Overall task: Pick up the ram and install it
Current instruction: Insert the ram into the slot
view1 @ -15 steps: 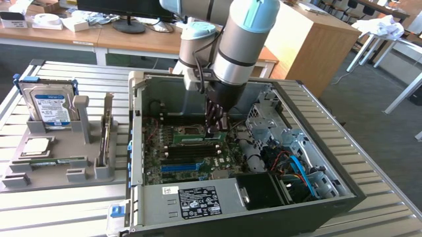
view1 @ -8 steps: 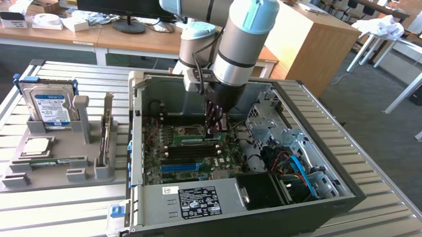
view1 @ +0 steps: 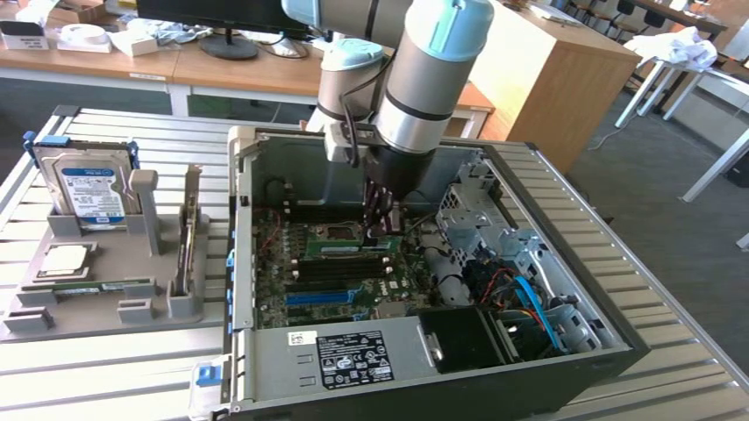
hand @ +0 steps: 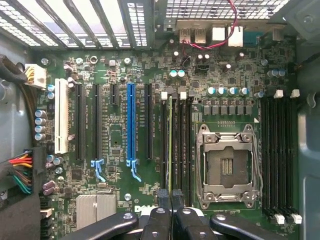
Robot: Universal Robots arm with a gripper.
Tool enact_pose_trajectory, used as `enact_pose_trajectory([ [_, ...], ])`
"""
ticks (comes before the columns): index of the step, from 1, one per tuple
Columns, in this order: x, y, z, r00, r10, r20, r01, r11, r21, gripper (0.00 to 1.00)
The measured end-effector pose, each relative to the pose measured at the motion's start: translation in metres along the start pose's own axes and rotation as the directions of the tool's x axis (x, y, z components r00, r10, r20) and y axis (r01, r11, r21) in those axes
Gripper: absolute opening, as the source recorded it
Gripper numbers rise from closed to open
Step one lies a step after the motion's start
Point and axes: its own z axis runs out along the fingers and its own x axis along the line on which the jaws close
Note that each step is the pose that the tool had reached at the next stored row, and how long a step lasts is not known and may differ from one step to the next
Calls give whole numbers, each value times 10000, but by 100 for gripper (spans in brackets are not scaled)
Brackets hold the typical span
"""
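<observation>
The ram [hand: 170,145] is held edge-on above the black memory slots of the motherboard [hand: 115,145], just beside the empty processor socket [hand: 227,160]. In the exterior view the ram [view1: 349,249] shows as a thin green strip inside the open computer case [view1: 562,263]. My gripper [hand: 170,196] is shut, its black fingertips [hand: 163,197] closed on the stick partway along. In the exterior view my gripper [view1: 384,230] reaches straight down into the case onto the board.
A grey holder tray [view1: 105,307] at the exterior view's left carries a blue-labelled hard drive [view1: 88,189], a silver processor chip [view1: 65,259] and another green stick [view1: 88,288]. Cables [view1: 527,294] and the drive cage [view1: 468,206] crowd the case's right side. The power supply [view1: 351,355] sits in front.
</observation>
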Motion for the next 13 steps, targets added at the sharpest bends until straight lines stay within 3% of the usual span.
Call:
enact_pose_trajectory([
  [13, 1, 0, 2, 9999, -106, -4, 106, 9999, -2, 11],
])
